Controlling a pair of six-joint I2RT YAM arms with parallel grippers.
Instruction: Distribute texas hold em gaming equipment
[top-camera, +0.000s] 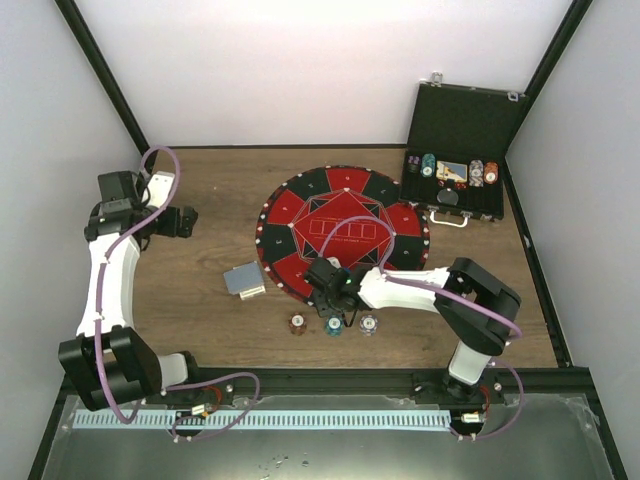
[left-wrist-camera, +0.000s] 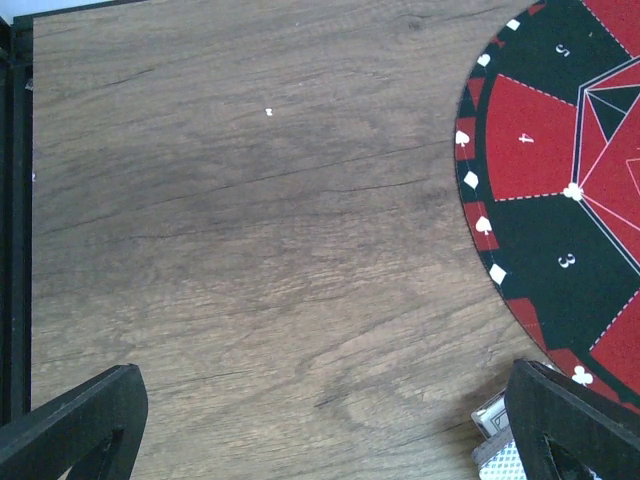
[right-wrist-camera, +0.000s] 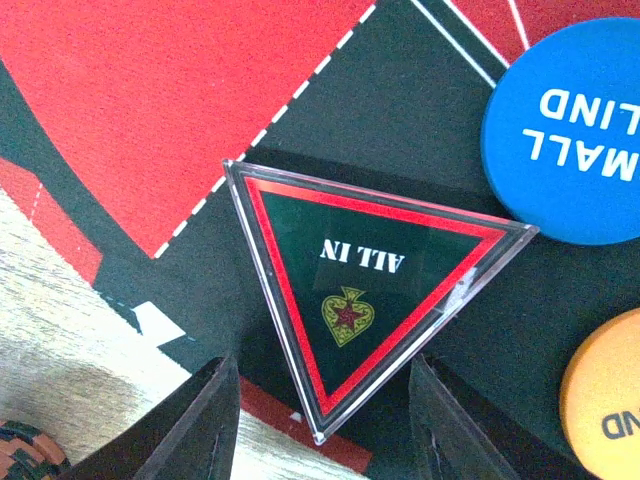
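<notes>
R gripper (right-wrist-camera: 320, 400) part-open astride ALL IN triangle (right-wrist-camera: 365, 300), mat (right-wrist-camera: 130, 100) near edge; next prob. pinch, lift. L gripper (left-wrist-camera: 325, 400) wide open.

We note a round red-and-black mat (top-camera: 345, 232) lying flat near the centre of the wooden worktop (top-camera: 230, 190). A black hinged case (top-camera: 465, 120) stands open just beside its far-right edge.
</notes>
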